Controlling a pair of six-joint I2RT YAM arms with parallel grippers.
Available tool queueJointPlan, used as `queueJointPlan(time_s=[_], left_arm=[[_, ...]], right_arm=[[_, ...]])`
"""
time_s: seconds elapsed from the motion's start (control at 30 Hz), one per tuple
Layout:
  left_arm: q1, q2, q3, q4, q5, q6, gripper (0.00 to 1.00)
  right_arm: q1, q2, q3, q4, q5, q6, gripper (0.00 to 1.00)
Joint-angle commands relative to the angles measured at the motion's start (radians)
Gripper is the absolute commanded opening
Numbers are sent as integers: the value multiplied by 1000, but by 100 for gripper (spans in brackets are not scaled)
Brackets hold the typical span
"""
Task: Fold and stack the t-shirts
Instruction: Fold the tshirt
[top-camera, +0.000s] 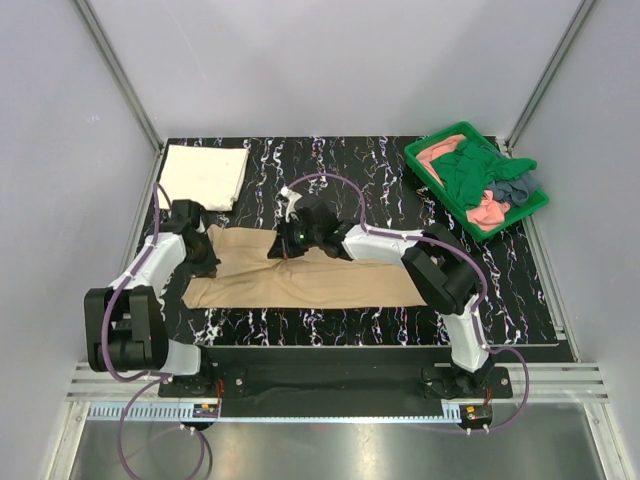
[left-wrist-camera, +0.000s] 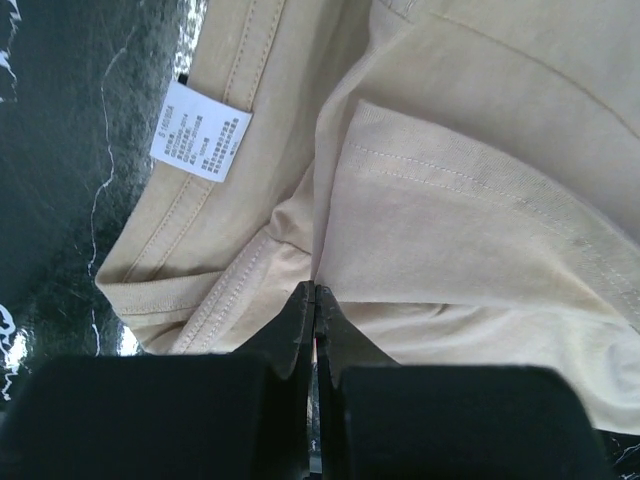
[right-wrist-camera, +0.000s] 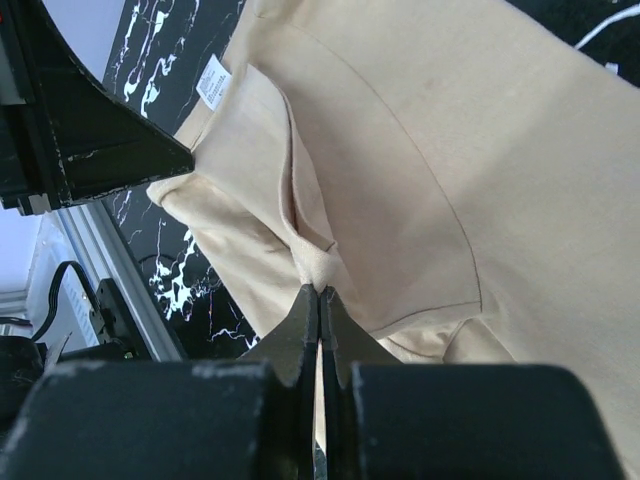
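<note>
Our left gripper (left-wrist-camera: 315, 288) and right gripper (right-wrist-camera: 320, 291) each pinch shut on the tan t-shirt (top-camera: 320, 285) lying across the middle of the tabletop (top-camera: 380, 175); we judge ourselves mid-fold, needing next to carry both pinched edges over together.

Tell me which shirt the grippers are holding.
The tan shirt, spread across the near middle: the left gripper and right gripper pinch it. The cream shirt lies folded far left; the others are heaped in the tray.

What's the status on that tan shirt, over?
Left tool shut on tan cloth t-shirt. Right tool shut on same shirt. Shirt lies long across black marbled table. Nothing blocking.
</note>
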Motion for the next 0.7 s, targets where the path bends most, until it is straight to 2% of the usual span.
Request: queueJointPlan(time_s=[0.0,0.23,0.63,0.67], left_arm=[[0,-33,-12,14,-21,-24,0],[-3,-139,-29,-3,-24,-60,0],[-3,-46,-75,-14,-36,-78,0],[-3,-33,-63,-19,-7,-72,4]], right_arm=[[6,-43,-23,58,11,32,0],[6,-59,-40,74,32,46,0],[6,-72,-105,115,-23,96,0],[6,-67,-104,115,-35,100,0]])
